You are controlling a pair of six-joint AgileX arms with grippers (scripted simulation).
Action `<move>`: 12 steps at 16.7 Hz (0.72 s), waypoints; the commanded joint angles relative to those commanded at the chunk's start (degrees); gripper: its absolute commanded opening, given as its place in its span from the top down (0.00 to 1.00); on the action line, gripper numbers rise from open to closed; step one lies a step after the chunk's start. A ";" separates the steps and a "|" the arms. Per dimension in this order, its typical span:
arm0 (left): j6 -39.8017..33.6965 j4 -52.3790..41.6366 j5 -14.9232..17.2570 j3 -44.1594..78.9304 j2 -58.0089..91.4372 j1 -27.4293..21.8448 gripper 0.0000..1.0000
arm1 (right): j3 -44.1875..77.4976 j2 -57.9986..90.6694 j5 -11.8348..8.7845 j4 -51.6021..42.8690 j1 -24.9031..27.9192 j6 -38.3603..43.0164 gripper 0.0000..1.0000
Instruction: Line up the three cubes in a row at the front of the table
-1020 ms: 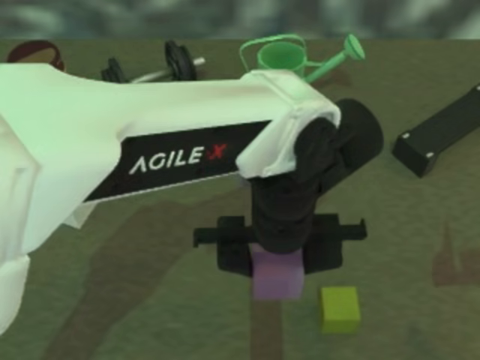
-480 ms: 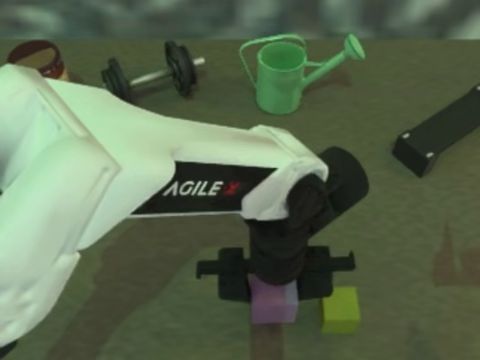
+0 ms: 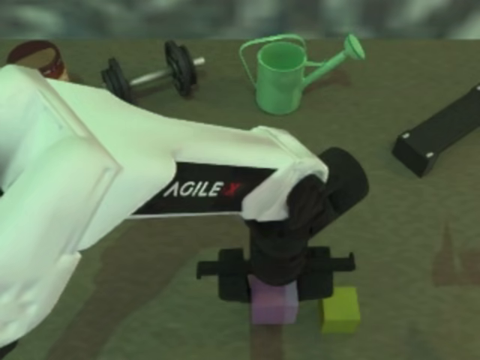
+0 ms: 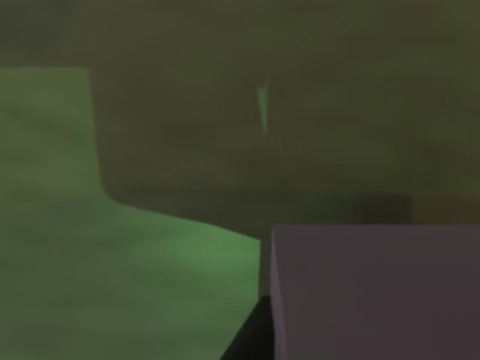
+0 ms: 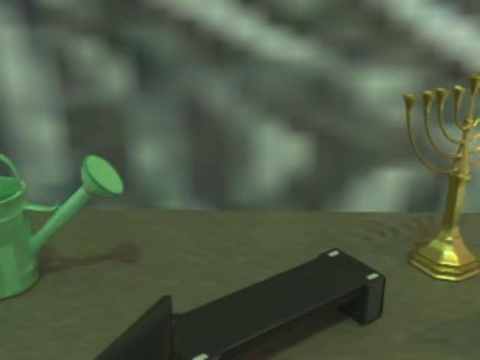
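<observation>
Lilac-pink cube (image 3: 274, 303) sat at table (image 3: 135, 315) front, just left of yellow-green cube (image 3: 340, 310), pinched by left gripper (image 3: 274, 289). Risk: release drag could nudge neighbour, skewing row.

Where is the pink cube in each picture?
Top view: the pink cube sits near the bottom middle, under the left gripper, left of the yellow-green cube.
Left wrist view: it fills the lower right corner.
Right wrist view: not in it.
Shared landmark: the table shows in all three views; the watering can shows in the top and right wrist views.
</observation>
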 joint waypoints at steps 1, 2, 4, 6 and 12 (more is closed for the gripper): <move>0.00 0.00 0.00 0.00 0.00 0.00 0.47 | 0.00 0.00 0.00 0.00 0.00 0.00 0.00; 0.00 0.00 0.00 0.00 0.00 0.00 0.40 | 0.00 0.00 0.00 0.00 0.00 0.00 0.00; 0.00 0.00 0.00 0.00 0.00 0.00 0.25 | 0.00 0.00 0.00 0.00 0.00 0.00 0.00; 0.00 0.00 0.00 0.00 0.00 0.00 0.10 | 0.00 0.00 0.00 0.00 0.00 0.00 0.00; 0.00 0.00 0.00 0.00 0.00 0.00 0.00 | 0.00 0.00 0.00 0.00 0.00 0.00 0.00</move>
